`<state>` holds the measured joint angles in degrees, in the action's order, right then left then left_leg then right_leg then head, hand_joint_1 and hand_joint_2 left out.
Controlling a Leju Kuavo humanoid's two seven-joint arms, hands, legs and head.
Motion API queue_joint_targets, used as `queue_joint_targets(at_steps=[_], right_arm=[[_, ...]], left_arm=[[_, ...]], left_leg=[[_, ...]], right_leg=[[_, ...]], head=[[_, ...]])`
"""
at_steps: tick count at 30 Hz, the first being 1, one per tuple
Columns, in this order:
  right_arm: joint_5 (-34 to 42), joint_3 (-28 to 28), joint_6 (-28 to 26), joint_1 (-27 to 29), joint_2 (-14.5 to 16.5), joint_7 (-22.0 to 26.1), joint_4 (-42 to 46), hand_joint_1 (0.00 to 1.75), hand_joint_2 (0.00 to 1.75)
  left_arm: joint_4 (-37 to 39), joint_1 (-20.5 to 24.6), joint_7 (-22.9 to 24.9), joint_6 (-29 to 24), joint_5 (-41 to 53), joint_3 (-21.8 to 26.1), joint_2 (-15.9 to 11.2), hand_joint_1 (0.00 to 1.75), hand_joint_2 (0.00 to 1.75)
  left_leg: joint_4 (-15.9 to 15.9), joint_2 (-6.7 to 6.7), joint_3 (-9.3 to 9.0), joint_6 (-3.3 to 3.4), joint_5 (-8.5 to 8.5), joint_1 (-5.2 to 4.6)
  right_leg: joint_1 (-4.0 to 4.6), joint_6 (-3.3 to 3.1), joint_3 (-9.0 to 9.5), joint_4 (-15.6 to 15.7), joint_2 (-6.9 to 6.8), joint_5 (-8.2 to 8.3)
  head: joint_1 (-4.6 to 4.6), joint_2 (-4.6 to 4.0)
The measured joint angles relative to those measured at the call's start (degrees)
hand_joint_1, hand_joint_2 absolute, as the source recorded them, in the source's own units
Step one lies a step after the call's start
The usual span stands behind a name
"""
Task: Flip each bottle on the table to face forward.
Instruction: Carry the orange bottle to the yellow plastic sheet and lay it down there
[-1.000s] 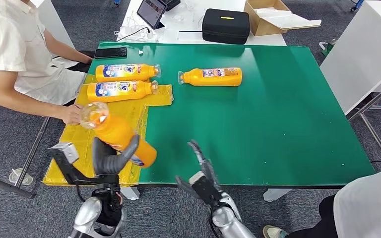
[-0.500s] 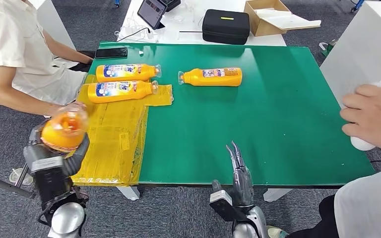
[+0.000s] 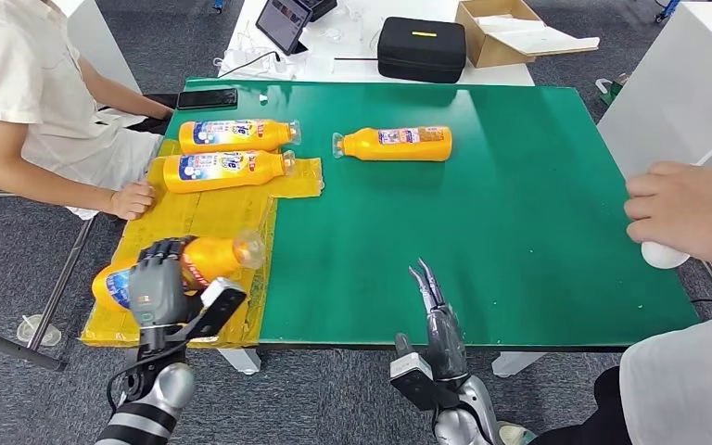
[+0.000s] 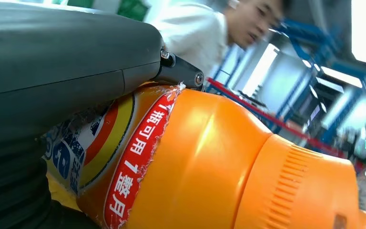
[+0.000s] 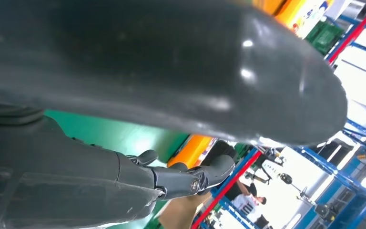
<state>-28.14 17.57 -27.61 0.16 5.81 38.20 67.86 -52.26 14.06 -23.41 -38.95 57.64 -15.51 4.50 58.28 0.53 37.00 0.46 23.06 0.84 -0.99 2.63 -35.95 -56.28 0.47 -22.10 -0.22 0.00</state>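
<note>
My left hand (image 3: 159,278) grips an orange bottle (image 3: 206,257) around its middle. The bottle is held on its side above the yellow sheet (image 3: 206,215), near the front left corner of the tabletop (image 3: 519,222). Its clear cap end points toward the green part of the tabletop. Up close, in the left wrist view, I see the bottle's (image 4: 209,167) orange body and a label with a red band, and my dark fingers (image 4: 52,62) lie over it.

Two more orange bottles lie on their sides near the back left corner, one behind the other. The nearer one (image 3: 227,170) is on the yellow sheet. The far one (image 3: 238,135) is just behind it. A fourth orange bottle (image 3: 394,143) lies on the green, near the middle of the back edge.

My right hand (image 3: 434,320) is at the front edge of the tabletop. It holds nothing and its fingers (image 3: 424,283) point straight out.

A person's hand (image 3: 133,199) rests on the left edge of the yellow sheet. Another person's hand (image 3: 681,213) holds something white (image 3: 663,254) at the right edge.
</note>
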Motion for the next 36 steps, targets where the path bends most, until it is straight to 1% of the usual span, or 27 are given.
queue_joint_targets(at_steps=[4,7,9,10,11,13,14,17,19,27,36], right_arm=[[1.1,0.4,0.9,-0.5,0.5,1.1,-1.3,0.0,0.0],[1.6,0.7,1.1,-0.7,0.7,1.5,-2.4,0.0,0.0],[1.7,0.8,1.2,-0.8,0.8,1.6,-3.0,0.0,0.0],[1.8,0.8,1.4,-1.0,0.8,1.6,-3.3,0.0,0.0],[2.0,0.8,1.6,-1.2,0.9,1.6,-3.5,0.0,0.0],[2.2,0.9,2.1,-1.6,1.0,1.6,-4.1,0.0,0.0],[2.3,0.9,2.3,-1.8,1.1,1.6,-4.4,0.0,0.0],[2.2,0.9,2.5,-2.7,1.3,1.7,-5.5,0.0,0.0],[2.1,1.0,2.3,-3.2,1.4,1.7,-6.2,0.0,0.0],[2.1,1.2,2.1,-4.0,1.6,1.7,-8.0,0.0,0.0],[4.1,2.2,0.8,-5.2,1.6,1.7,-10.0,0.0,0.0]], left_arm=[[7.8,3.4,-0.2,0.1,1.9,-2.0,-0.2,1.75,1.75],[12.2,5.1,-0.8,0.4,2.1,-3.0,-0.4,1.75,1.75],[14.2,5.9,-0.7,1.0,2.3,-3.6,-0.5,1.56,1.75],[15.1,6.2,-0.4,1.6,2.5,-3.9,-0.5,1.26,1.75],[15.9,6.6,0.0,2.4,2.8,-4.2,-0.6,0.84,1.75],[17.4,7.4,0.8,4.6,3.7,-4.8,-0.7,0.18,1.75],[18.1,7.8,0.9,5.8,4.2,-5.3,-0.8,0.05,1.75],[19.9,9.1,0.2,9.9,4.9,-6.7,-1.3,0.05,1.75],[20.8,9.9,-0.3,11.6,5.0,-7.5,-1.5,0.05,1.75],[22.6,11.3,-0.9,13.6,5.0,-9.1,-2.2,0.0,1.75],[23.4,14.8,-1.1,27.2,5.1,-12.5,-4.3,0.0,1.75]], left_leg=[[0.0,-0.01,0.0,0.0,0.0,0.0],[0.0,-0.02,0.0,0.0,0.0,0.01],[0.0,-0.02,0.01,0.0,0.0,0.01],[0.0,-0.01,0.02,0.0,0.0,0.01],[0.0,-0.01,0.02,0.0,0.0,0.01],[0.0,-0.01,0.02,0.0,0.0,0.01],[0.0,0.0,0.02,0.0,-0.01,0.0],[0.0,0.0,0.02,0.0,-0.01,0.0],[0.0,0.01,0.0,0.0,-0.02,0.0],[0.0,0.02,-0.03,-0.01,-0.03,0.01],[0.0,0.08,-0.44,-0.02,-0.02,0.01]], right_leg=[[0.0,0.0,0.0,0.0,0.0,0.0],[0.0,0.0,0.0,0.0,0.0,0.0],[0.0,0.0,-0.01,0.0,0.0,0.0],[0.0,0.0,-0.01,0.0,0.0,0.0],[0.0,0.0,-0.02,0.0,0.0,0.0],[0.0,0.0,-0.02,0.0,0.0,0.0],[0.0,0.0,-0.01,0.0,0.0,0.0],[0.0,0.0,0.01,0.0,0.0,0.0],[0.0,0.0,0.03,0.0,-0.01,0.0],[0.0,0.0,0.07,0.0,-0.01,0.0],[0.0,-0.03,0.53,0.0,-0.04,-0.04]], head=[[0.0,0.0],[-0.01,0.0],[-0.01,0.0],[-0.02,0.0],[-0.02,0.0],[-0.02,0.0],[-0.01,0.0],[-0.01,0.0],[-0.02,0.0],[-0.01,0.01],[0.01,0.01]])
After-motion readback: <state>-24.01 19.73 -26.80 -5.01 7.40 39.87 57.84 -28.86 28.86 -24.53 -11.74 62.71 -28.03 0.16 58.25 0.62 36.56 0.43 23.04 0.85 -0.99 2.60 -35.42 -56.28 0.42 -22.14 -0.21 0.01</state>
